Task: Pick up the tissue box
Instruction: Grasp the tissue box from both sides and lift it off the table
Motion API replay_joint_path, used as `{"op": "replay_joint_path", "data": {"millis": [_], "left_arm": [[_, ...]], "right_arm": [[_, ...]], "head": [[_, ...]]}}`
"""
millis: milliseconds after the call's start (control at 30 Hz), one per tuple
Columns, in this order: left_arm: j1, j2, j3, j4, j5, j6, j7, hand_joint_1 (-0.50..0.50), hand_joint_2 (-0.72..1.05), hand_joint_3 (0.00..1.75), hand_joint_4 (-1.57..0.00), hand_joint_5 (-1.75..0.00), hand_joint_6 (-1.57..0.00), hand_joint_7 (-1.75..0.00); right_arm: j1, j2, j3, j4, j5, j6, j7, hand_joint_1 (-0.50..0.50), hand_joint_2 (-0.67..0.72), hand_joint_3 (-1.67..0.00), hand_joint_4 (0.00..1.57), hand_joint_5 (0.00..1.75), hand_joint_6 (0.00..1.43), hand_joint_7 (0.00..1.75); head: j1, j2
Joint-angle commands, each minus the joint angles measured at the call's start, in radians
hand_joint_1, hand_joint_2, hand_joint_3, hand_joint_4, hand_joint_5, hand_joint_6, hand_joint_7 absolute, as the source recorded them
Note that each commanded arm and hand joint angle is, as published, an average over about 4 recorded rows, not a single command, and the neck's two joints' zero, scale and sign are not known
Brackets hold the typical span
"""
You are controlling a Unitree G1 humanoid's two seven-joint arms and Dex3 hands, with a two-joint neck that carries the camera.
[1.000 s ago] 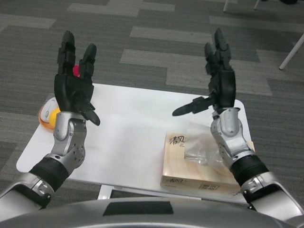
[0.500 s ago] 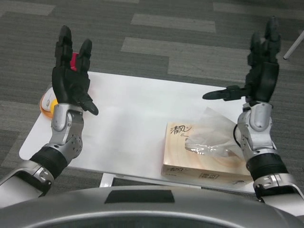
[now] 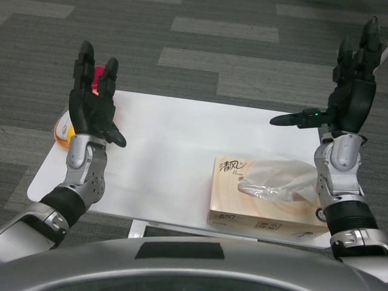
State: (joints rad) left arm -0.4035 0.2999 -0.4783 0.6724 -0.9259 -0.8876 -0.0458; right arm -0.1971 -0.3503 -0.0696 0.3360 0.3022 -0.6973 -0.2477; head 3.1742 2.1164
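On the white table [image 3: 176, 145], near its front right corner, the tissue box [image 3: 254, 200] lay flat, a pale wood-patterned carton with a sheet of tissue [image 3: 276, 182] puffed up from its top slot. I held my right hand [image 3: 350, 91] raised above and beyond the box, well apart from it, fingers spread upward and thumb pointing left, grasping nothing. My left hand [image 3: 92, 100] hung over the table's far left part, likewise released, fingers up and apart. Behind that hand a pink object [image 3: 96, 82] showed only in part, and an orange and white thing [image 3: 62, 130] sat at the left edge.
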Motion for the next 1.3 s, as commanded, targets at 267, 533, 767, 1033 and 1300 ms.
{"op": "replay_joint_path", "data": {"millis": [267, 533, 767, 1033, 1300], "left_arm": [[-0.032, 0.015, -0.014, 0.036, -0.019, -0.002, 0.003, 0.50, -0.72, 0.00, 0.00, -0.41, 0.00, -0.14], [-0.037, 0.015, -0.018, 0.049, -0.026, -0.002, 0.003, 0.50, -0.72, 0.00, 0.00, -0.41, 0.00, -0.14], [-0.042, 0.016, -0.026, 0.064, -0.038, -0.002, 0.003, 0.50, -0.72, 0.00, 0.00, -0.41, 0.00, -0.14], [-0.051, 0.019, -0.038, 0.075, -0.045, -0.002, 0.003, 0.50, -0.72, 0.00, 0.00, -0.41, 0.00, -0.14], [-0.036, 0.018, -0.035, 0.071, -0.044, -0.002, 0.003, 0.50, -0.72, 0.00, 0.00, -0.41, 0.00, -0.14]], "right_arm": [[0.018, -0.045, -0.007, -0.032, 0.008, 0.015, -0.005, -0.42, 0.09, -0.08, 0.03, 0.00, 0.00, 0.03], [0.040, -0.110, -0.010, -0.034, 0.014, 0.027, 0.005, -0.42, -0.02, -0.12, 0.10, 0.19, 0.00, 0.10], [0.038, -0.195, -0.015, 0.006, 0.020, 0.063, 0.129, -0.38, -0.10, -0.22, 0.20, 0.65, 0.00, 0.37], [-0.013, -0.259, -0.023, 0.102, 0.021, 0.098, 0.362, -0.36, -0.22, -0.44, 0.20, 0.68, 0.00, 0.66], [-0.018, -0.257, -0.099, 0.177, 0.020, 0.113, 0.515, -0.29, -0.16, -0.65, 0.20, 0.70, 0.00, 0.82]], "head": [[-0.003, 0.006], [-0.062, 0.023], [-0.128, 0.040], [-0.135, 0.043], [0.008, -0.004]]}}
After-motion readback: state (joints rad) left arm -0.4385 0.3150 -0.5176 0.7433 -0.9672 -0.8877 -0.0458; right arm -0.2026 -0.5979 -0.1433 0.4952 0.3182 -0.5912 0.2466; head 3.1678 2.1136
